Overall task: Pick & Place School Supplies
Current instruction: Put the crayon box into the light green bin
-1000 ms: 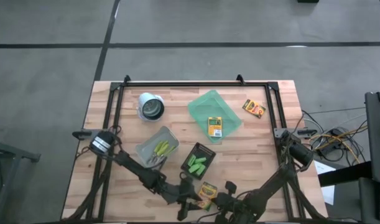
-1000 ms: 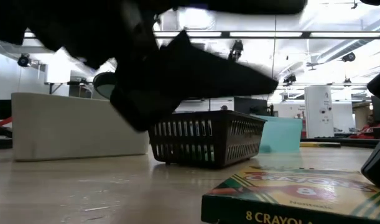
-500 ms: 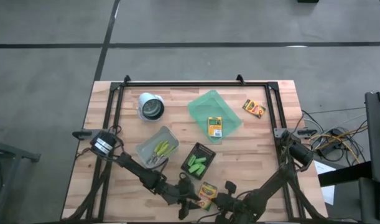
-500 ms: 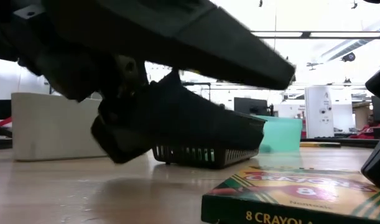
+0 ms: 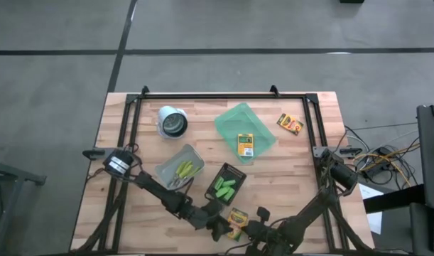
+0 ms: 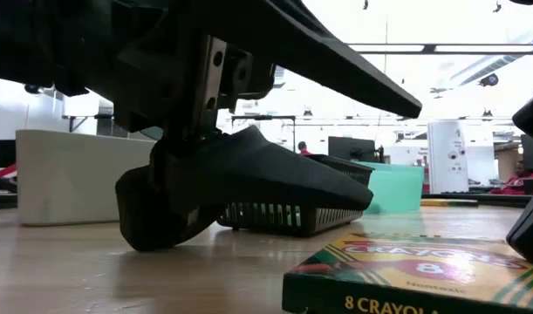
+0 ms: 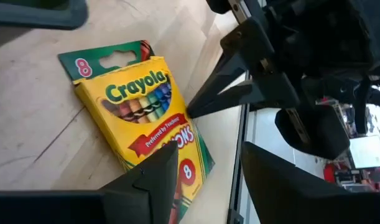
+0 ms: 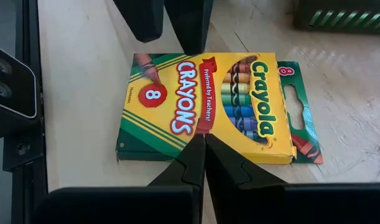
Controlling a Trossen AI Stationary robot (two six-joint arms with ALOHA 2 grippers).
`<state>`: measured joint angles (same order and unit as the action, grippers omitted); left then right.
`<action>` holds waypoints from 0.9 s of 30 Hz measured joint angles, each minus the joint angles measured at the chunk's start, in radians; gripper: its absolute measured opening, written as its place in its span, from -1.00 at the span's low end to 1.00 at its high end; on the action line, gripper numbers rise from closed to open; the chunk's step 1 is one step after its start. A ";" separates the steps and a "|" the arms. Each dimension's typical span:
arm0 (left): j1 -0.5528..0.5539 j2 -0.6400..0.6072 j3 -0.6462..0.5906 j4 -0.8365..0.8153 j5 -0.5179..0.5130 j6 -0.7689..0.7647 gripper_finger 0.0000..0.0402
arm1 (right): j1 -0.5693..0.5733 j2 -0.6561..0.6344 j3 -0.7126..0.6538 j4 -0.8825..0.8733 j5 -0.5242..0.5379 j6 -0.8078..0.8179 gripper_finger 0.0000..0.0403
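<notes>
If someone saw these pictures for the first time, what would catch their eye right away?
Probably the yellow-and-green Crayola crayon box lying flat near the table's front edge, with both grippers converging on it. The left gripper stands open right by the box, while the right gripper is shut at its opposite long edge. Next, the translucent green tray farther back, holding a second crayon box.

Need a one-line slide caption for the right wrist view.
Right gripper, fingers shut, poised over a Crayola crayon box lying flat on the wooden table.

Left gripper [image 5: 218,229] hangs low at the near edge, fingers parted. Right gripper [image 8: 205,152] waits alongside, fingers pressed together.
</notes>
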<state>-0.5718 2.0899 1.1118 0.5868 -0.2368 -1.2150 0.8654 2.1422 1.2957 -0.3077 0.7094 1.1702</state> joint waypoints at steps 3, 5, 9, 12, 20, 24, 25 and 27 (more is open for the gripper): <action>0.004 -0.002 0.003 -0.003 0.001 -0.009 -0.10 | 0.000 0.000 0.000 0.000 0.000 0.000 -0.96; 0.008 -0.007 0.004 -0.021 0.008 -0.018 -0.10 | 0.000 0.000 0.000 0.001 0.000 0.000 -0.96; 0.013 -0.044 0.010 -0.191 0.018 -0.055 -0.10 | 0.000 0.000 0.000 0.001 0.000 0.000 -0.96; 0.013 -0.080 0.013 -0.323 0.024 -0.061 -0.10 | 0.000 0.000 0.000 0.002 0.000 -0.003 -0.96; 0.014 -0.117 0.022 -0.368 0.041 -0.069 -0.10 | 0.000 0.000 0.000 0.002 0.000 -0.005 -0.96; 0.017 -0.112 0.015 -0.369 0.045 -0.091 -0.10 | 0.000 0.000 -0.002 0.002 -0.001 -0.005 -0.96; 0.020 -0.111 0.014 -0.369 0.045 -0.097 -0.10 | 0.000 0.000 -0.004 0.004 -0.003 -0.005 -0.96; 0.024 -0.110 0.014 -0.364 0.045 -0.096 -0.10 | 0.000 0.001 -0.009 0.005 -0.018 -0.003 -0.96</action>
<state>-0.5476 1.9797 1.1255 0.2225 -0.1914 -1.3114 0.8654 2.1431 1.2871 -0.3027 0.6915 1.1669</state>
